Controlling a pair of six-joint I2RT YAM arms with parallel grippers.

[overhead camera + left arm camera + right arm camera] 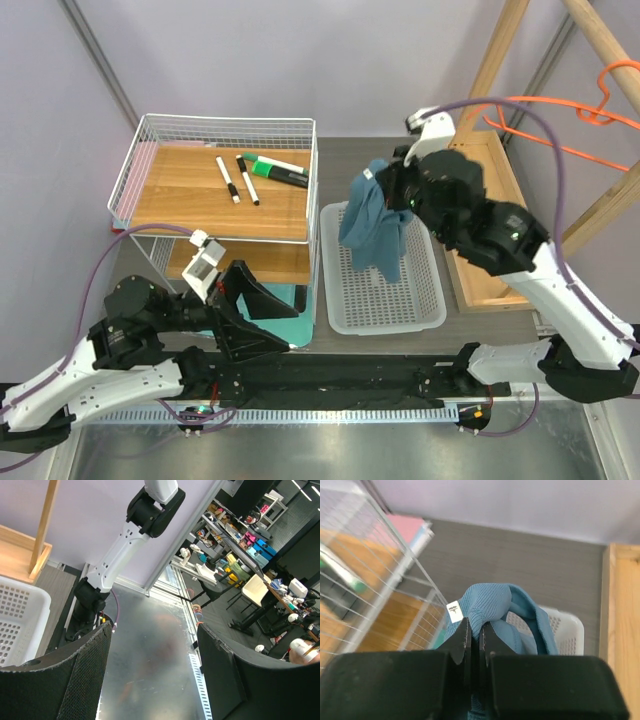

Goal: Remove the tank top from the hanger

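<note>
Tank top (375,225): dusty blue, finely ribbed cloth. It hangs in a limp bunch over the white basket (385,325), clear of the hanger (560,115). A small white label shows beside the pinched fold.
Right claw (474,630): clenched on a fold at the top of the garment, its tips nearly meeting through the cloth.
Hanger: thin orange plastic, up on the wooden rack (500,60) at the far right. It is well apart from the garment and looks bare.
Left claw (154,645): released, its dark padded fingers spread wide, low by the near edge and grasping nothing.
Basket: shallow white plastic with perforations, lying under the dangling hem. I can't tell whether the cloth touches it.
Step, as I judge it: the garment looks freed already, so what remains is setting it down. Lower it until the cloth pools inside the basket, then let go, so no part drapes over the rim.
</note>
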